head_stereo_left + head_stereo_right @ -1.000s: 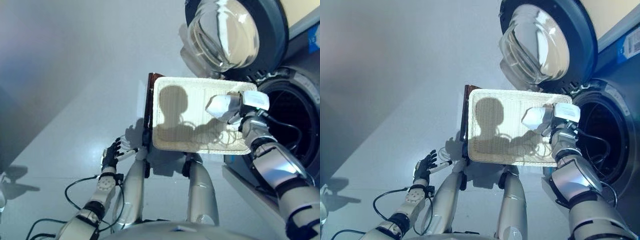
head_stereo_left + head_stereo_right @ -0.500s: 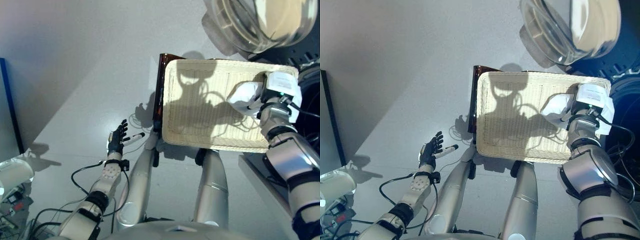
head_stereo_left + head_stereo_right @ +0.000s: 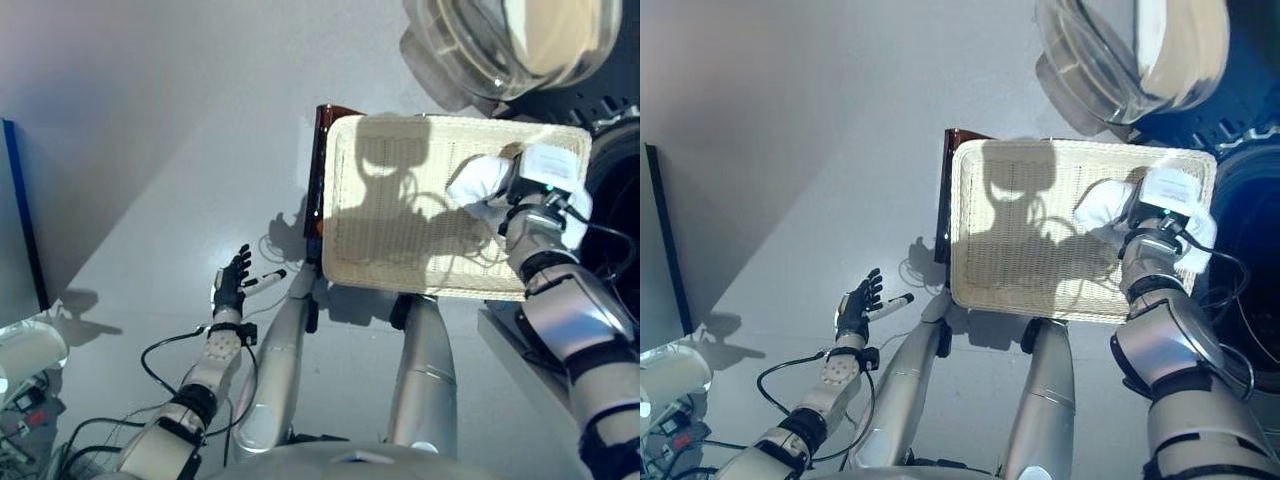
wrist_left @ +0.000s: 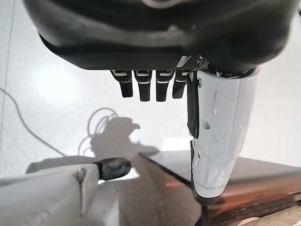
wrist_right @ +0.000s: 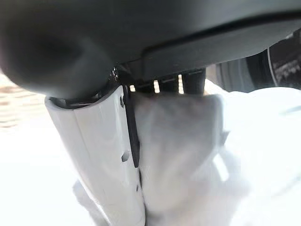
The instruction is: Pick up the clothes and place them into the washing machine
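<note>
One white garment, soft, light and floppy, sits bunched at the basket's right edge, the right hand closing on its gathered middle, left hand spread idle.

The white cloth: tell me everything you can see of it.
The white cloth is a soft, crumpled bundle, plain and unpatterned. The right hand is closing on it, thumb pressed against its folds. It sits at the wicker basket's right end, next to the washing machine's dark drum opening.
</note>
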Tool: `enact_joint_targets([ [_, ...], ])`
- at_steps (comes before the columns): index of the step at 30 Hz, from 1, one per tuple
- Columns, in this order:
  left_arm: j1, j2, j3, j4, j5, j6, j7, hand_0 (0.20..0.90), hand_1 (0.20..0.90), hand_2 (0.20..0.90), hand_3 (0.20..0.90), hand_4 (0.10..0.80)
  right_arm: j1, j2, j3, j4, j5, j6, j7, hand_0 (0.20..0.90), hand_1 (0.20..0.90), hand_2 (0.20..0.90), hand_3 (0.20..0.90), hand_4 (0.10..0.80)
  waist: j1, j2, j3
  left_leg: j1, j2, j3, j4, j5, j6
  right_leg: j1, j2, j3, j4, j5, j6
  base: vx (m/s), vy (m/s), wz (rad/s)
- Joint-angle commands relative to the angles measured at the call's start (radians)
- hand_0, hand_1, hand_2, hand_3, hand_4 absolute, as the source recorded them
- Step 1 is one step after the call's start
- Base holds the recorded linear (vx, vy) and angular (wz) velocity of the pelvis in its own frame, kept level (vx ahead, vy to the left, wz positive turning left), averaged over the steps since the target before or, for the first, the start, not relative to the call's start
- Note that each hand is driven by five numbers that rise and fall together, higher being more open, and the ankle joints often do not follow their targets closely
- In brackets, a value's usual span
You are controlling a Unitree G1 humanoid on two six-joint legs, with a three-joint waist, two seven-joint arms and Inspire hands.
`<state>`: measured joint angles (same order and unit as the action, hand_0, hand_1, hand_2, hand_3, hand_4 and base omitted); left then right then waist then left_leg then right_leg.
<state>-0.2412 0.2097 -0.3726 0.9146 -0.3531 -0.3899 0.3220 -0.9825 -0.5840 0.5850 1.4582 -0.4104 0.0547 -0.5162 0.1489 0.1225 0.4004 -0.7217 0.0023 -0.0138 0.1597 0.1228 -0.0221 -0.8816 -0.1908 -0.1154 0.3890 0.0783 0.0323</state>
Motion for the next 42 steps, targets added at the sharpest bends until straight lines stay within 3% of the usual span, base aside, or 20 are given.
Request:
enact_joint_targets([
  [1, 0.023, 0.035, 0.034, 0.016, -0.009, -0.054, 0.036, 0.9, 0.9, 0.9, 0.9, 0.8, -0.056, -0.053, -0.011, -0.066, 0.136, -0.053, -0.052, 0.2, 0.2, 0.2, 0.2, 0.3, -0.03, 0.011, -0.014, -0.01, 0.011, -0.01, 0.028, -0.041, -0.078, 0.113, -0.006, 0.008, -0.169, 0.055, 0.065, -0.018, -0.002, -0.11],
  [3, 0.024, 0.036, 0.036, 0.029, -0.011, -0.054, 0.036, 0.9, 0.9, 0.9, 0.9, 0.8, -0.054, -0.055, -0.055, -0.081, 0.217, -0.08, -0.056, 0.2, 0.2, 0.2, 0.2, 0.3, -0.035, 0.01, -0.017, 0.01, 0.011, -0.007, 0.02, -0.04, -0.077, 0.134, -0.007, 0.01, -0.184, 0.06, 0.067, 0.0, 0.0, 0.0],
  [6, 0.022, 0.042, 0.039, 0.044, -0.01, -0.053, 0.042, 0.9, 0.9, 0.9, 0.9, 0.8, -0.035, -0.058, -0.227, -0.114, 0.516, -0.175, -0.056, 0.2, 0.2, 0.2, 0.2, 0.3, -0.041, 0.014, -0.024, 0.035, 0.009, -0.001, 0.011, -0.042, -0.076, 0.162, -0.01, 0.013, -0.204, 0.065, 0.069, 0.004, 0.009, -0.03],
  [7, 0.022, 0.042, 0.039, 0.044, -0.01, -0.053, 0.042, 0.9, 0.9, 0.9, 0.9, 0.8, -0.034, -0.059, -0.228, -0.114, 0.516, -0.175, -0.056, 0.2, 0.2, 0.2, 0.2, 0.3, -0.04, 0.014, -0.024, 0.036, 0.009, 0.0, 0.011, -0.043, -0.076, 0.163, -0.01, 0.013, -0.204, 0.065, 0.069, 0.012, 0.024, -0.09],
  [9, 0.027, 0.046, 0.044, 0.03, -0.021, -0.053, 0.041, 0.9, 0.9, 0.9, 0.9, 0.8, 0.006, -0.032, -0.402, -0.143, 0.868, -0.278, -0.019, 0.2, 0.2, 0.2, 0.2, 0.3, -0.038, 0.024, -0.028, 0.052, 0.01, 0.005, 0.004, -0.048, -0.074, 0.179, -0.013, 0.021, -0.216, 0.064, 0.072, 0.013, 0.029, -0.13],
  [13, 0.038, 0.054, 0.026, -0.013, -0.023, -0.049, 0.023, 0.9, 0.9, 0.9, 0.9, 0.8, 0.097, 0.088, -0.591, -0.216, 1.356, -0.411, 0.121, 0.2, 0.2, 0.2, 0.2, 0.3, -0.043, 0.04, -0.037, 0.07, 0.006, 0.024, -0.006, -0.058, -0.07, 0.194, -0.016, 0.036, -0.236, 0.062, 0.077, 0.019, 0.062, -0.09],
  [16, 0.052, 0.035, 0.002, -0.005, -0.029, -0.05, -0.006, 0.9, 0.9, 0.9, 0.9, 0.8, 0.139, 0.168, -0.692, -0.256, 1.607, -0.476, 0.255, 0.2, 0.2, 0.2, 0.2, 0.3, -0.043, 0.066, -0.052, 0.079, -0.006, 0.039, -0.005, -0.068, -0.063, 0.198, -0.021, 0.058, -0.245, 0.061, 0.079, 0.039, 0.124, -0.29],
  [19, 0.082, 0.023, -0.008, -0.001, -0.046, -0.059, -0.033, 0.9, 0.9, 0.9, 0.9, 0.8, 0.165, 0.224, -0.782, -0.328, 1.744, -0.544, 0.31, 0.2, 0.2, 0.2, 0.2, 0.3, -0.048, 0.087, -0.067, 0.086, -0.014, 0.054, -0.006, -0.075, -0.059, 0.198, -0.022, 0.077, -0.253, 0.064, 0.081, 0.034, 0.109, -0.24],
  [23, 0.105, 0.006, -0.044, 0.027, -0.057, -0.065, -0.058, 0.9, 0.9, 0.9, 0.9, 0.8, 0.173, 0.263, -0.872, -0.371, 1.839, -0.625, 0.32, 0.2, 0.2, 0.2, 0.2, 0.3, -0.054, 0.118, -0.088, 0.093, -0.023, 0.073, -0.008, -0.082, -0.057, 0.199, -0.03, 0.1, -0.267, 0.069, 0.085, 0.016, 0.089, -0.12],
  [29, 0.113, -0.004, -0.08, 0.029, -0.061, -0.079, -0.069, 0.9, 0.9, 0.9, 0.9, 0.8, 0.148, 0.227, -0.939, -0.409, 1.833, -0.698, 0.267, 0.2, 0.2, 0.2, 0.2, 0.3, -0.062, 0.168, -0.119, 0.087, -0.043, 0.097, -0.008, -0.081, -0.053, 0.18, -0.044, 0.134, -0.271, 0.08, 0.087, 0.009, 0.092, -0.1],
  [35, 0.131, -0.015, -0.1, 0.063, -0.07, -0.078, -0.079, 0.9, 0.9, 0.9, 0.9, 0.8, 0.108, 0.19, -0.958, -0.436, 1.817, -0.727, 0.242, 0.2, 0.2, 0.2, 0.2, 0.3, -0.077, 0.218, -0.145, 0.095, -0.054, 0.137, 0.018, -0.114, -0.047, 0.158, -0.045, 0.179, -0.257, 0.076, 0.097, 0.033, 0.097, -0.14],
  [42, 0.142, -0.029, -0.112, 0.083, -0.091, -0.084, -0.096, 0.9, 0.9, 0.9, 0.9, 0.8, 0.069, 0.163, -0.959, -0.498, 1.796, -0.759, 0.223, 0.2, 0.2, 0.2, 0.2, 0.3, -0.096, 0.242, -0.159, 0.109, -0.044, 0.203, 0.062, -0.156, -0.036, 0.136, -0.038, 0.239, -0.244, 0.085, 0.109, 0.027, 0.053, -0.39],
])
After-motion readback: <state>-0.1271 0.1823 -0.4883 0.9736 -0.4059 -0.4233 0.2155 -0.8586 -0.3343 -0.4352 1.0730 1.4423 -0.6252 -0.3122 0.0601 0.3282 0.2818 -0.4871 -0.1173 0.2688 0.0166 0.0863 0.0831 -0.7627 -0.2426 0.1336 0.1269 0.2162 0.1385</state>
